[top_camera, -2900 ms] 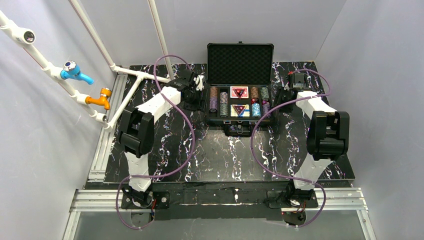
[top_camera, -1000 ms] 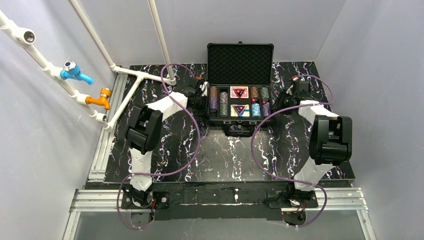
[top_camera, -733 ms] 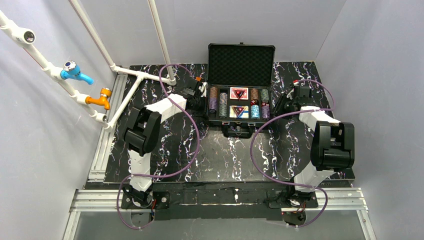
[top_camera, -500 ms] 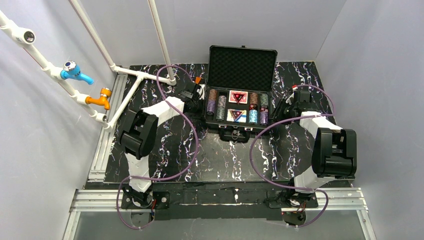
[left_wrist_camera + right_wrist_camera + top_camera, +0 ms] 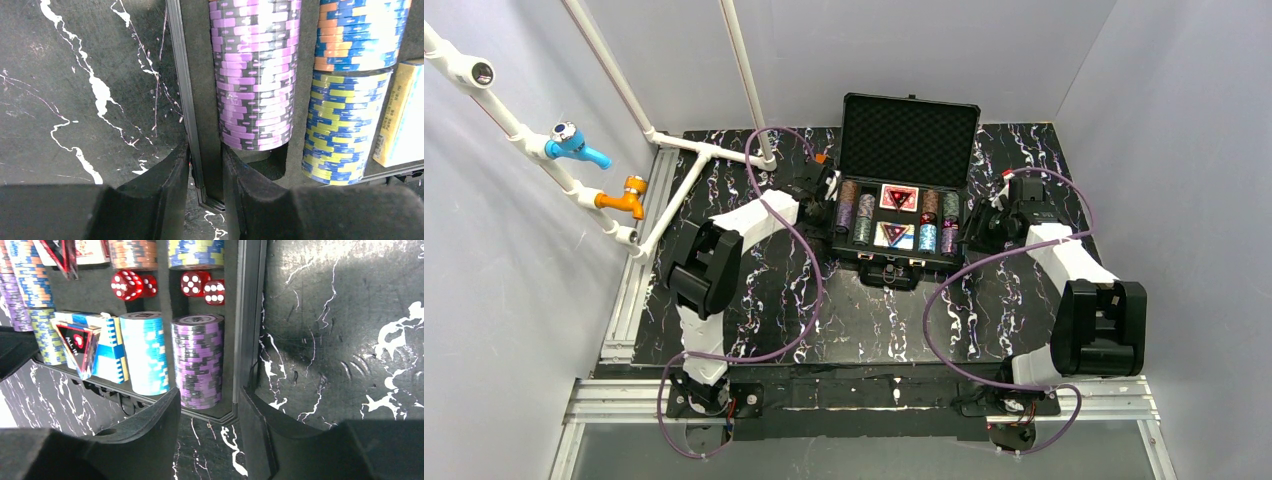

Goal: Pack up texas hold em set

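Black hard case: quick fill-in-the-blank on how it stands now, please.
The black rectangular hard case has its foam-lined lid ____.
The left gripper pinches the case's ____ side wall.
Beside the right gripper stands a ____ chip stack.
The small red dice number ____.
Missing: open; left; purple; four.

Glossy marbled black table (image 5: 864, 320), matt foam-lined case (image 5: 910, 130), smooth striped chips (image 5: 255, 75).
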You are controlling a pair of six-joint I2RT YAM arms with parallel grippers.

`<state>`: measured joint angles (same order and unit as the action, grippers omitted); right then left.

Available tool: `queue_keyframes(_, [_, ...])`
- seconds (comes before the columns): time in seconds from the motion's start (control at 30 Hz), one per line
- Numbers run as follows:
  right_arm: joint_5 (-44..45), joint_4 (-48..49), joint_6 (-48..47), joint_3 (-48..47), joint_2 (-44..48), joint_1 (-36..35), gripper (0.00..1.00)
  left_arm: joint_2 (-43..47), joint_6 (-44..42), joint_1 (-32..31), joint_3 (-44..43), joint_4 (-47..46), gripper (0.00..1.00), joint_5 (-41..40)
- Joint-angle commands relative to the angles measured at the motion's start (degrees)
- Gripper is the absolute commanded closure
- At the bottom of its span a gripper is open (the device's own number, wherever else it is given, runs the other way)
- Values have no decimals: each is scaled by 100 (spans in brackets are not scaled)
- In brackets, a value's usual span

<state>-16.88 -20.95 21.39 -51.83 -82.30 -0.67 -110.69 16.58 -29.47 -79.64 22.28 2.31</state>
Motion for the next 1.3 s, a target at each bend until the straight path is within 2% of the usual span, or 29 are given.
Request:
queue_keyframes(0.0, [63,-276,76,-372,238,-21,44,-177,-369,72,-392,923,75,-634])
queue_keyframes(0.33, [126,-278,243,-670,439,-21,41,-373,-488,230,-747,986,75,-715])
queue_keyframes(0.87, [-77,-279,457,-1634,61,-30,40,-848,-1157,317,-1775,1505,73,-953])
queue_keyframes(0.97, [-15,-276,457,-1943,-67,-30,39,-693,-1157,319,-1783,1498,66,-779])
queue_keyframes(1.27, [25,-331,602,-2948,-637,-22,38,-251,-1232,319,-1717,1572,24,-727])
